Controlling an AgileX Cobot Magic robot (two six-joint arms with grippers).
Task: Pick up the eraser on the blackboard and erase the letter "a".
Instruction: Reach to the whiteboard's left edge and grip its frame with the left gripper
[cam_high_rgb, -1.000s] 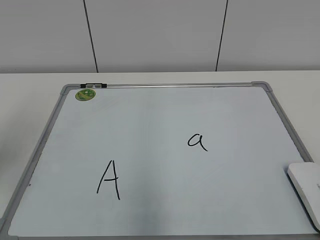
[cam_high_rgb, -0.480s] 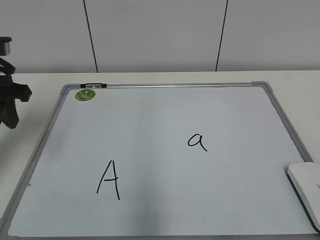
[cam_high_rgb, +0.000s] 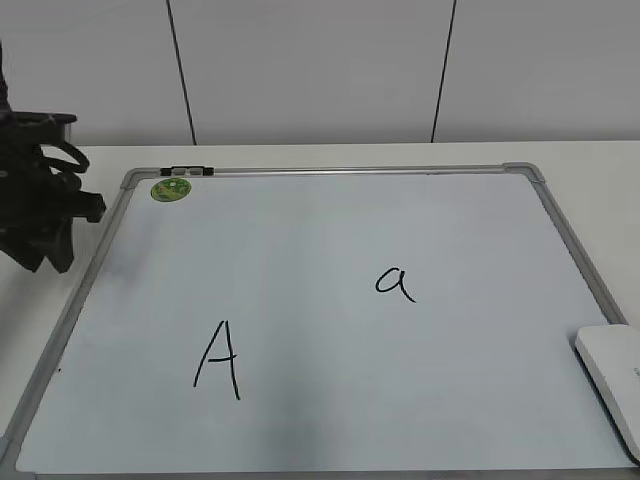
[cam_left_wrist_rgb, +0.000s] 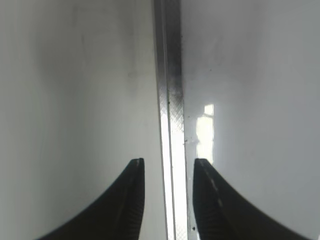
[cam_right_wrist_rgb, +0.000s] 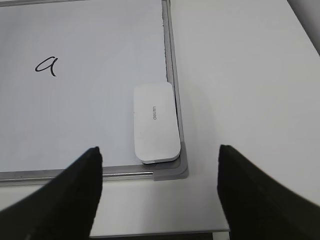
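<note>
Right wrist view: the eraser (cam_right_wrist_rgb: 155, 122) is not yet grasped; the open right gripper (cam_right_wrist_rgb: 159, 192) must be lowered onto it.

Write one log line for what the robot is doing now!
eraser: untouched, board corner | "a": unerased | left claw: open, over frame | right claw: open, short of eraser
</note>
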